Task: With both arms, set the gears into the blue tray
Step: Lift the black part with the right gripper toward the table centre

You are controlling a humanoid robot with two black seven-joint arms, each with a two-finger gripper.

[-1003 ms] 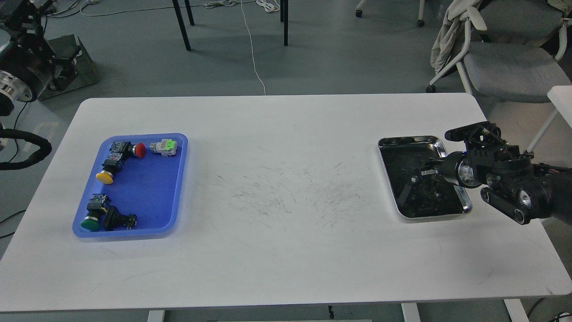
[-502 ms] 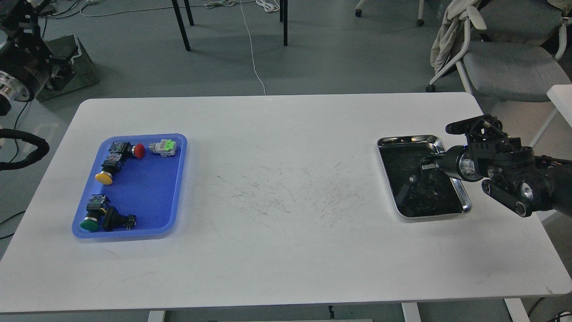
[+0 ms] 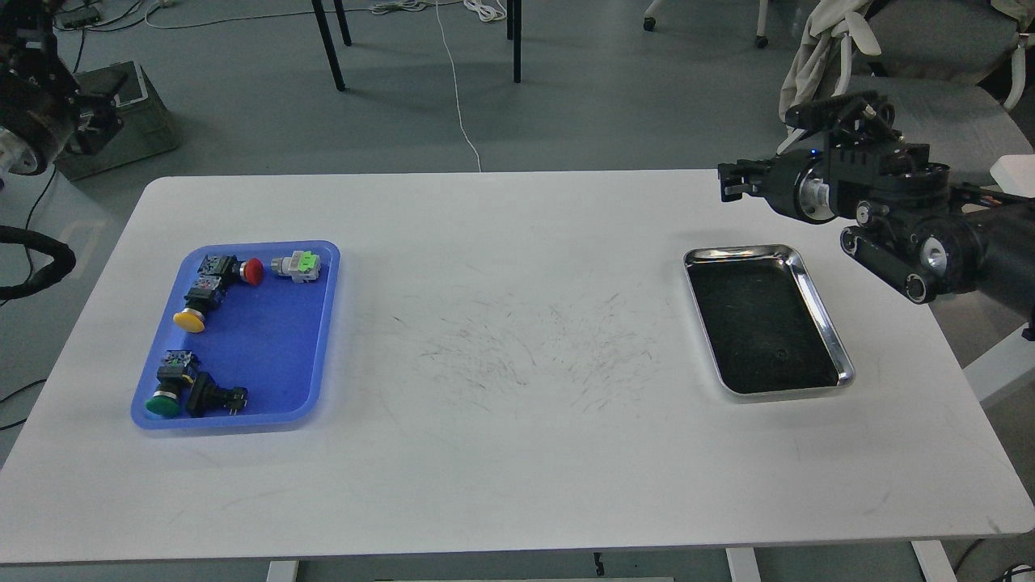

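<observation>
White tabletop [image 3: 517, 453] filling the frame, blue tray [image 3: 319, 339] of push-button switches [image 3: 202, 291] at left, steel tray [image 3: 808, 275] at right, nothing on its dark bottom, right hand [image 3: 728, 183] above its far edge, grip state unclear, left arm [image 3: 24, 121] at upper left

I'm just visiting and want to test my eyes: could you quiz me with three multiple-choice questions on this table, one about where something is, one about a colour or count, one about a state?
1. Where does the blue tray lie on the table?
A. left end
B. middle
C. right end

2. What colour is the button cap nearest the tray's far edge?
A. yellow
B. red
C. white

3. Where is the right gripper relative to the steel tray?
A. resting inside it
B. lifted clear beyond its far edge
C. under the table

Answers:
1. A, it sits by the left edge.
2. B, the red cap lies beside the grey-and-green part.
3. B, it hangs over bare table past the tray's far rim.
</observation>
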